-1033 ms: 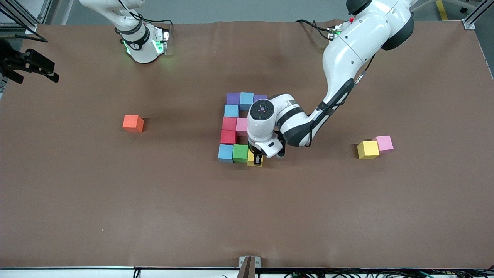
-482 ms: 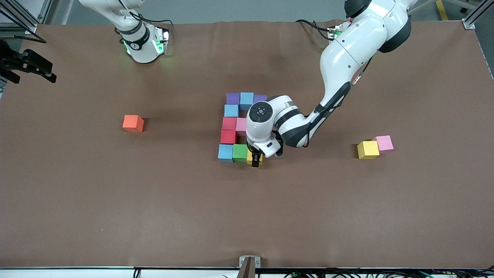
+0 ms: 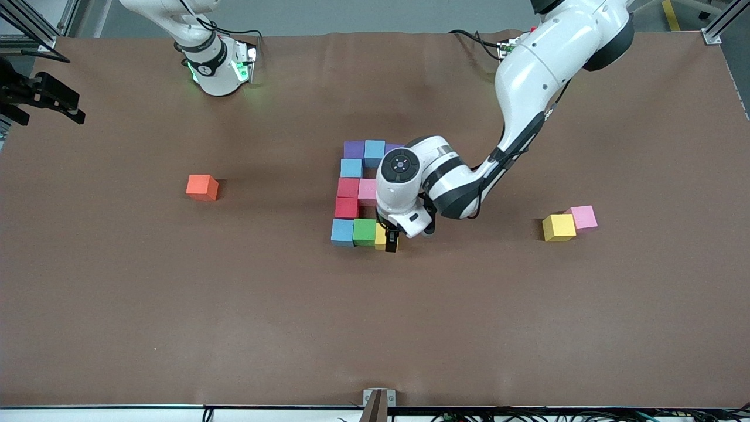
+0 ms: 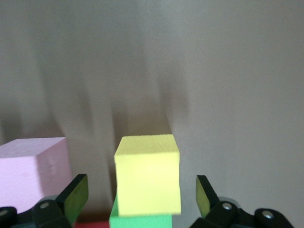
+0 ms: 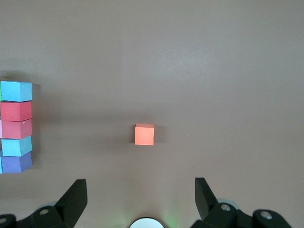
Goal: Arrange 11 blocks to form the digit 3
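Left gripper [image 3: 391, 241] has let go of the small yellow foam cube [image 3: 381, 237] since a second ago: fingers [image 4: 76, 196] now stand wide on either side of it without touching, and the wrist has lifted slightly. That yellow cube sits on the table touching the green foam cube [image 3: 364, 231], closing the nearest row of the blocky multicoloured figure [image 3: 357, 193] mid-table. Row nearest the front camera: light blue cube [image 3: 342, 232] at the right arm's end, green, then yellow. Above it a red cube [image 3: 346, 207] links to the middle row, where a second red cube [image 3: 348, 187] and a pink cube [image 3: 367, 190] show; the rest of that row is hidden under the left wrist. Another light blue cube [image 3: 351, 168] links up to the farthest row: purple cube [image 3: 354, 149], light blue cube [image 3: 374, 150], second purple cube [image 3: 394, 147] partly covered by the arm. Spare yellow cube [image 3: 558, 227] and spare pink cube [image 3: 582, 217] touch each other toward the left arm's end of the brown table [image 3: 176, 305]. Orange foam cube [image 3: 202, 187] sits alone toward the right arm's end. No containers in the scene. Right gripper [image 5: 140, 202] waits high over the table's right-arm end, fingers spread wide, holding nothing.
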Motion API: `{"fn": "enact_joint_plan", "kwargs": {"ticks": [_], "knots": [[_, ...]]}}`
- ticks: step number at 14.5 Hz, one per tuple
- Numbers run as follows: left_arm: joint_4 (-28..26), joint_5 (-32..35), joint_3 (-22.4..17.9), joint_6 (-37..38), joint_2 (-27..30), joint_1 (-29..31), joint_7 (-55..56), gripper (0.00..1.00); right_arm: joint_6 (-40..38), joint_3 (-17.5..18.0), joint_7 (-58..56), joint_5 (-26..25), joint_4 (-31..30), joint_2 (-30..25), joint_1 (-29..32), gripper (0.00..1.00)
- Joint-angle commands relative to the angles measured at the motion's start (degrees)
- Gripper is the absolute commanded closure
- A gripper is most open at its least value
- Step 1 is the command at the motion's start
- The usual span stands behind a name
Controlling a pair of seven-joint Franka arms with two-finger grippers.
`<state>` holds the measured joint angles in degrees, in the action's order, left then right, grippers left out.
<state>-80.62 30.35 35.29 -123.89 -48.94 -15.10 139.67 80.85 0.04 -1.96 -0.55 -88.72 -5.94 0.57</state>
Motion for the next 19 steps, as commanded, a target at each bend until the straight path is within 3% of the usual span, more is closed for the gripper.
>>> {"fn": "enact_joint_plan", "kwargs": {"ticks": [1, 4, 6, 13, 19], "knots": [[-4.89, -2.4, 6.07, 3.29, 5.34, 8.39, -8.06, 0.0, 0.28, -0.04, -0.41, -0.41, -0.75, -1.36, -0.4, 0.0], [-6.48, -2.93, 14.43, 11.28, 7.8, 19.11, -24.64, 0.0, 0.19, 0.04, 0.2, -0.68, -0.93, -1.53, -0.92, 0.0], [-9.02, -2.93, 16.82, 12.97, 10.69, 25.18, -36.6, 0.0, 0.36, 0.04, 0.2, -0.94, -0.93, -1.53, -1.01, 0.0], [-17.03, -2.93, 17.0, 12.36, 19.84, 38.2, -79.24, 0.0, 0.63, -0.04, 0.29, -0.94, -1.01, -1.53, -1.01, 0.0], [-14.92, -2.05, 17.35, 13.41, 20.2, 44.8, -93.16, 0.01, 1.42, -0.04, 0.29, -0.94, -1.45, -1.36, -1.19, 0.0]]}}
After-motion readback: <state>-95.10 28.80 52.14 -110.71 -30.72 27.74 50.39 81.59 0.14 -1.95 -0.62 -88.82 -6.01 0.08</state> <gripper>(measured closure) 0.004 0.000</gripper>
